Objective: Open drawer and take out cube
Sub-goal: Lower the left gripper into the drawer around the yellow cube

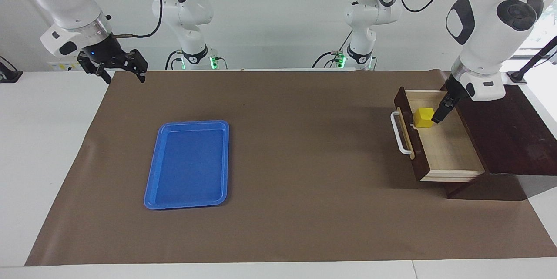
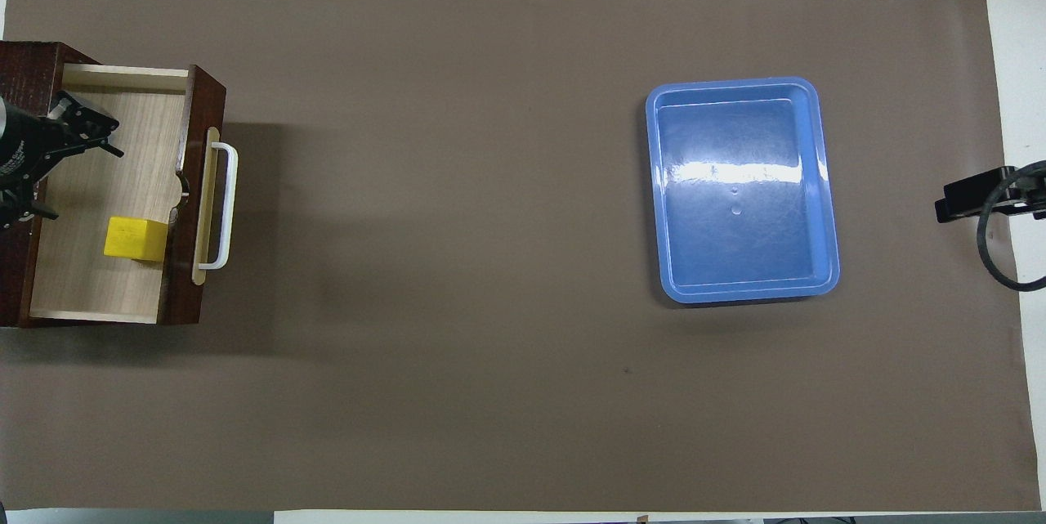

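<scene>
Left gripper [image 1: 439, 113]: fingers spread wide, empty, over the drawer [image 1: 452, 148].
Cube [image 1: 424, 117]: well below the fingertips, ungripped.
Risk: an off-centre descent could knock the cube away.
Right gripper [image 1: 116, 66]: open, empty, waiting.

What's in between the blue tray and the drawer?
Nothing but bare brown mat lies between the blue tray and the drawer with its white handle; the overhead view shows it.

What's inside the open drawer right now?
One yellow cube on the drawer's pale wood floor, close to the drawer front, at the end nearer the robots. The left gripper, open, hangs over the drawer. Whatever lies under the dark box top is hidden.
</scene>
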